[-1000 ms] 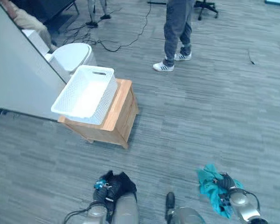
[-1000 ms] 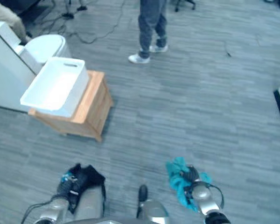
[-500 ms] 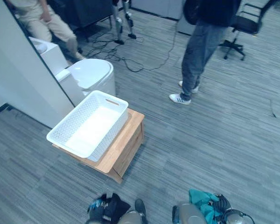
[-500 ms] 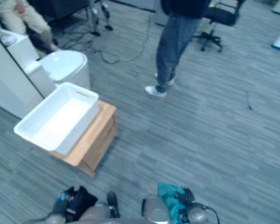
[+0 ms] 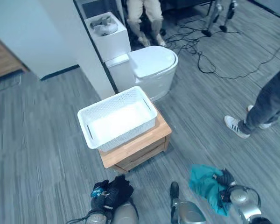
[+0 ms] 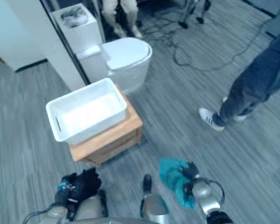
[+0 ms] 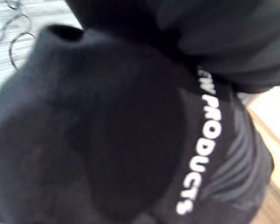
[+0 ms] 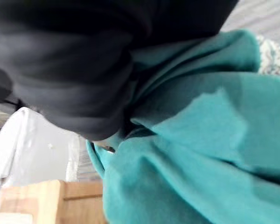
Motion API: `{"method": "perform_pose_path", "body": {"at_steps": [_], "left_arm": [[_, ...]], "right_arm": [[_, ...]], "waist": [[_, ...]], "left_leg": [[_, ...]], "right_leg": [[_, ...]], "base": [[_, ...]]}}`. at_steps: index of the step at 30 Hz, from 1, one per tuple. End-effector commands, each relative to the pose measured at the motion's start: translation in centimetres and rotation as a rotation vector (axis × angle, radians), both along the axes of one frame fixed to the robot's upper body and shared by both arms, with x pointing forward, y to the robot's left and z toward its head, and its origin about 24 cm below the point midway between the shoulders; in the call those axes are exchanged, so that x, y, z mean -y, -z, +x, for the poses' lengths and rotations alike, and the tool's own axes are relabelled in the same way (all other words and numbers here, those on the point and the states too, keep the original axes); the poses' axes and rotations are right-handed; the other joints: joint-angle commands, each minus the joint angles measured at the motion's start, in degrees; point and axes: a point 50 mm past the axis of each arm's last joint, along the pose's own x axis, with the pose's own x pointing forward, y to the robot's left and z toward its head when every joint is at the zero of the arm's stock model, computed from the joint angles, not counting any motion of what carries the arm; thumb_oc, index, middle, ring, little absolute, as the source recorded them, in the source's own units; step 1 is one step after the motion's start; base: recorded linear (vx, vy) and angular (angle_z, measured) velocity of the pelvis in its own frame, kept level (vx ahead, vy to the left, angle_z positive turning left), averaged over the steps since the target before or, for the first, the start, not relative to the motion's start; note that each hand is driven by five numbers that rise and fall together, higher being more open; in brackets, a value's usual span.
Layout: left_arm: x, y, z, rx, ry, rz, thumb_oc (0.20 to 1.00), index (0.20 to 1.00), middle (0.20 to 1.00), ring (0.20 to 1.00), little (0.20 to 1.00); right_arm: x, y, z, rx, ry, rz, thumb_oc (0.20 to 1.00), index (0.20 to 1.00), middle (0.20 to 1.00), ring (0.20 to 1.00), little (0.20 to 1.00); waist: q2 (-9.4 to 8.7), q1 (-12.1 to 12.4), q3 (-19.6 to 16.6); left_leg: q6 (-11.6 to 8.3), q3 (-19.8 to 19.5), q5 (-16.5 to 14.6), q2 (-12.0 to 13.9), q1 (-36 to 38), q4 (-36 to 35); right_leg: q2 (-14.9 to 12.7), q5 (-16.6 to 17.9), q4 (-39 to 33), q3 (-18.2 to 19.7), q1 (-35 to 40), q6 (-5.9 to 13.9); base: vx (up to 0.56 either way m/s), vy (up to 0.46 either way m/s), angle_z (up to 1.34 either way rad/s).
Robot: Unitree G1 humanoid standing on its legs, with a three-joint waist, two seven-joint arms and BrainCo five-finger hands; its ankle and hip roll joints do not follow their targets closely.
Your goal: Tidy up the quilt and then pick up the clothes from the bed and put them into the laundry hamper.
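The view has swung left, so the white hamper [image 5: 117,117] on its wooden stand [image 5: 140,145] sits centred. Left hand [image 5: 101,201] clutches black clothing [image 5: 116,189]; right hand [image 5: 226,179] clutches the teal garment [image 5: 204,186].

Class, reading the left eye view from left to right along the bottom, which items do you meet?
Black garment in the left hand → teal garment → right hand gripping it.

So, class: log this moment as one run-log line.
left hand: black garment | right hand: teal garment | white hamper: empty, on wooden stand, ahead | both garments undropped
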Motion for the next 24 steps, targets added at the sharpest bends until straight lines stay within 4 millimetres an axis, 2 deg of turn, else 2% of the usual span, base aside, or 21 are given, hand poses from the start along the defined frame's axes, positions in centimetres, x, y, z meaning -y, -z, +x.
{"method": "perform_pose_path", "body": {"at_steps": [1,3,4,6,7,8,9,10,12,13,14,15,16,17,18,19,20,22,23,24], "left_arm": [[-1.7,-1.0,1.7,0.047,0.002,0.052,0.2,0.2,0.2,0.2,0.2],[-1.8,-1.0,1.4,0.039,-0.008,0.053,0.2,0.2,0.2,0.2,0.2],[-2.2,-0.7,0.7,0.004,-0.023,0.065,0.2,0.2,0.2,0.2,0.2],[-2.6,-0.7,0.3,-0.011,-0.015,0.079,0.2,0.2,0.2,0.2,0.2],[-2.9,-0.7,0.1,-0.02,-0.023,0.083,0.2,0.2,0.2,0.2,0.2],[-2.9,-0.7,0.1,-0.02,-0.023,0.083,0.2,0.2,0.2,0.2,0.2],[-3.3,-0.8,0.0,-0.027,-0.025,0.1,0.2,0.2,0.2,0.2,0.2],[-3.7,-0.9,0.0,-0.033,-0.022,0.115,0.2,0.2,0.2,0.2,0.2],[-4.2,-1.1,0.0,-0.031,-0.024,0.124,0.2,0.2,0.2,0.2,0.2],[-4.7,-1.3,0.2,-0.029,-0.013,0.129,0.2,0.2,0.2,0.2,0.2],[-5.4,-1.5,0.1,-0.041,-0.009,0.146,0.2,0.2,0.2,0.2,0.2],[-5.4,-1.5,0.2,-0.04,-0.009,0.147,0.2,0.2,0.2,0.2,0.2],[-5.7,-1.8,0.5,-0.025,-0.009,0.155,0.2,0.2,0.2,0.2,0.2],[-5.8,-2.0,0.7,-0.012,-0.009,0.157,0.2,0.2,0.2,0.2,0.2],[-5.7,-2.0,0.7,-0.003,-0.006,0.151,0.2,0.2,0.2,0.2,0.2],[-5.6,-2.0,0.7,-0.003,-0.008,0.149,0.2,0.2,0.2,0.2,0.2],[-5.1,-1.9,0.7,0.015,-0.007,0.13,0.2,0.2,0.2,0.2,0.2],[-4.6,-2.1,1.2,0.053,-0.001,0.112,0.2,0.2,0.2,0.2,0.2],[-4.6,-2.1,1.2,0.054,-0.004,0.111,0.2,0.2,0.2,0.2,0.2],[-4.6,-2.6,1.9,0.102,-0.002,0.107,0.2,0.2,0.2,0.2,0.2]], "right_arm": [[1.2,-2.0,0.4,0.104,-0.006,-0.05,0.2,0.2,0.2,0.2,0.2],[1.3,-2.7,0.8,0.135,-0.006,-0.06,0.2,0.2,0.2,0.2,0.2],[1.5,-4.3,1.4,0.211,-0.013,-0.076,0.2,0.2,0.2,0.2,0.2],[1.7,-6.2,1.9,0.298,-0.037,-0.102,0.2,0.2,0.2,0.2,0.2],[1.6,-7.1,2.2,0.334,-0.051,-0.108,0.2,0.2,0.2,0.2,0.2],[1.6,-7.1,2.2,0.334,-0.051,-0.108,0.2,0.2,0.2,0.2,0.2],[1.5,-8.1,2.6,0.38,-0.066,-0.12,0.2,0.2,0.2,0.2,0.2],[1.3,-9.6,3.0,0.445,-0.088,-0.139,0.2,0.2,0.2,0.2,0.2],[1.1,-12.3,3.5,0.559,-0.125,-0.159,0.2,0.2,0.2,0.2,0.2],[0.6,-16.3,4.5,0.705,-0.212,-0.214,0.2,0.2,0.2,0.2,0.2],[0.5,-17.6,4.6,0.749,-0.241,-0.238,0.2,0.2,0.2,0.2,0.2],[0.5,-17.6,4.6,0.75,-0.241,-0.238,0.2,0.2,0.2,0.2,0.2],[0.6,-19.0,5.1,0.797,-0.247,-0.269,0.2,0.2,0.2,0.2,0.2],[-0.4,-21.3,5.8,0.88,-0.306,-0.297,0.2,0.2,0.2,0.2,0.2],[-0.9,-22.4,6.2,0.911,-0.342,-0.302,0.2,0.2,0.2,0.2,0.2],[-0.9,-22.4,6.2,0.911,-0.344,-0.302,0.2,0.2,0.2,0.2,0.2],[-1.6,-23.6,6.9,0.936,-0.394,-0.31,0.2,0.2,0.2,0.2,0.2],[-3.3,-24.6,7.7,0.961,-0.471,-0.298,0.2,0.2,0.2,0.2,0.2],[-3.3,-24.6,7.8,0.961,-0.474,-0.298,0.2,0.2,0.2,0.2,0.2],[-3.9,-25.1,8.0,0.976,-0.501,-0.298,0.2,0.2,0.2,0.2,0.2]], "waist": [[2.55,-2.3,0.07],[2.73,-2.78,-0.59],[2.49,-3.34,-1.67],[2.1,-4.07,-2.7],[1.7,-4.3,-2.7],[1.63,-4.24,-2.7],[1.23,-4.63,-2.28],[1.09,-4.88,-2.13],[0.8,-6.15,-1.95],[0.07,-7.26,-2.2],[-0.43,-7.37,-2.51],[-0.44,-7.42,-2.54],[-0.65,-6.91,-2.56],[-0.79,-5.67,-3.28],[-0.5,-4.9,-3.62],[-0.43,-5.06,-3.58],[0.26,-4.04,-3.99],[0.86,-2.9,-3.87],[0.9,-3.08,-3.81],[1.16,-2.28,-3.67]], "left_leg": [[1.82,6.66,-0.77,0.24,2.66,-4.75],[2.32,6.45,-0.53,-0.41,3.99,-7.09],[2.67,5.51,-0.31,-1.17,5.3,-8.75],[3.97,5.69,-0.97,-2.39,8.06,-11.74],[4.57,5.74,-1.04,-3.26,9.42,-13.15],[4.63,5.81,-0.99,-3.41,9.49,-13.29],[4.95,5.51,-0.95,-3.86,10.57,-14.48],[4.91,5.23,-0.66,-3.55,10.98,-15.53],[4.23,3.12,-0.98,-3.12,11.66,-16.47],[3.49,-0.43,-1.3,-3.87,11.53,-16.98],[3.57,-2.24,-2.03,-4.46,11.61,-16.85],[3.53,-2.29,-1.71,-4.41,11.45,-16.93],[3.36,-2.88,-1.52,-4.41,11.28,-16.77],[3.24,-2.73,-1.6,-4.38,11.2,-16.63],[3.09,-2.67,-1.62,-4.24,11.3,-16.64],[3.07,-2.74,-1.64,-4.2,11.33,-16.64],[2.77,-2.9,-1.51,-3.74,11.56,-16.76],[2.4,-3.48,-1.08,-3.37,11.51,-16.86],[2.38,-3.53,-1.08,-3.34,11.53,-16.87],[2.08,-3.83,-0.72,-3.1,11.3,-17.01]], "right_leg": [[-4.97,-13.7,7.59,0.91,3.86,6.07],[-5.03,-13.84,8.35,0.2,4.08,6.61],[-5.77,-14.08,11.86,-1.06,3.85,7.61],[-6.78,-13.54,17.46,-1.19,2.43,9.0],[-7.88,-11.15,21.62,-0.7,0.93,10.21],[-8.0,-11.24,21.82,-0.58,0.8,10.28],[-8.47,-8.29,25.46,0.84,-0.85,11.67],[-7.57,-7.47,27.83,3.23,-3.13,12.1],[-4.27,-10.2,25.59,8.43,-5.33,10.7],[-0.71,-11.59,13.85,13.59,-5.7,8.73],[-0.6,-11.78,9.87,15.18,-3.99,8.12],[-0.58,-11.38,9.54,15.12,-4.0,8.05],[-0.41,-10.8,9.03,15.36,-3.8,8.35],[-1.16,-10.48,7.14,14.82,-2.3,7.9],[-1.37,-10.13,5.73,14.0,-1.39,7.74],[-1.36,-10.01,5.47,13.91,-1.21,7.73],[-1.73,-9.51,3.56,12.57,0.28,7.43],[-1.81,-9.11,2.0,11.49,1.5,7.2],[-1.8,-9.06,1.88,11.43,1.61,7.18],[-1.91,-9.06,1.54,10.73,1.82,7.11]], "base": [[0.22,0.12,0.13],[0.13,0.102,0.39],[0.17,0.136,0.49],[0.2,0.154,0.38],[0.1,0.088,0.4],[0.06,0.064,0.21],[0.03,0.012,0.12],[0.05,-0.011,0.14],[0.11,-0.095,0.43],[0.22,-0.168,1.01],[0.18,-0.159,1.28],[0.07,-0.105,1.08],[0.07,-0.144,1.38],[0.11,-0.19,1.28],[0.1,-0.133,0.85],[0.13,-0.101,0.15],[0.13,-0.084,0.11],[0.11,-0.092,0.45],[0.04,-0.073,0.42],[0.03,-0.072,0.17]]}}
